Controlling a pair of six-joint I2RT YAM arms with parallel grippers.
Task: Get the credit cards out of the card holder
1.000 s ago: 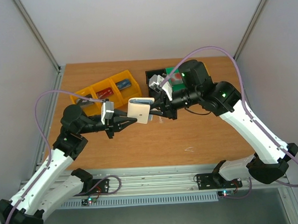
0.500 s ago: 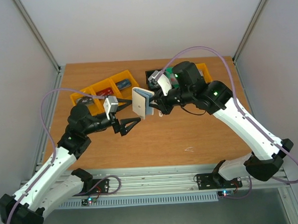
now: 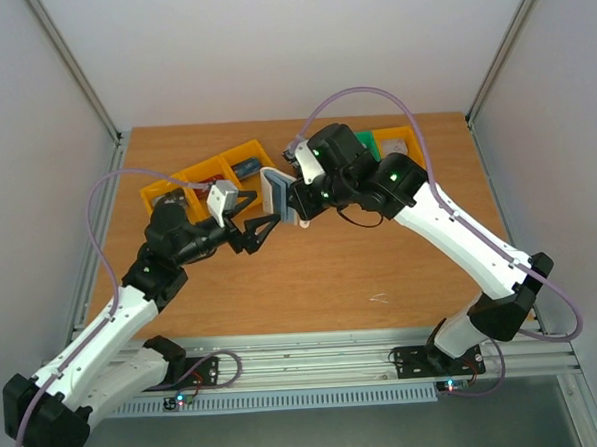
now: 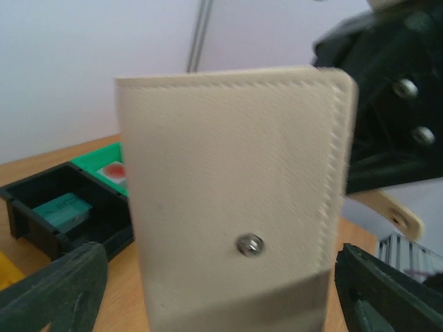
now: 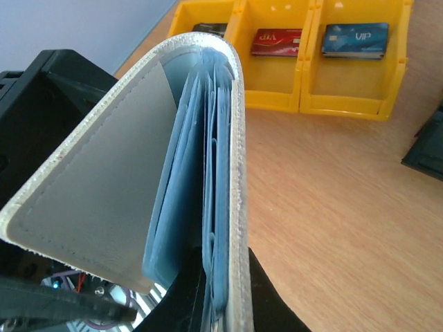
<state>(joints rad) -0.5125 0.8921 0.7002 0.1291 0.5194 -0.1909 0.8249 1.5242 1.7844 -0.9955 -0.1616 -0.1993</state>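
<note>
Now, off the wooden surface [image 3: 321, 272] and in the air between the two arms: the card holder [image 3: 279, 195], upright and half folded, whitish-beige outer face toward the left wrist camera, small metal snap stud [image 4: 250, 243] low on that panel. Pinched from the far side by the right hand [image 3: 298, 201], black fingers [image 5: 268, 308] pressed together on one panel near its bottom edge. Tucked inside the fold against the blue-grey lining, the holder's own card sleeves, only thin bluish edges showing; cannot tell how many. Facing the holder from the other side, the left hand [image 3: 261, 229], spread wide, one dark finger [image 4: 57, 287] at each side of the holder and apart from it, gripping nothing. Beyond on the surface, a row of yellow bins [image 5: 342, 104], with a red VIP card [image 5: 277, 41] lying flat in one and a blue VIP card [image 5: 354, 40] in the next. Farther along, a black bin [image 4: 41, 220] with a teal card [image 4: 62, 209] inside, just beside a green bin [image 4: 104, 158].
</note>
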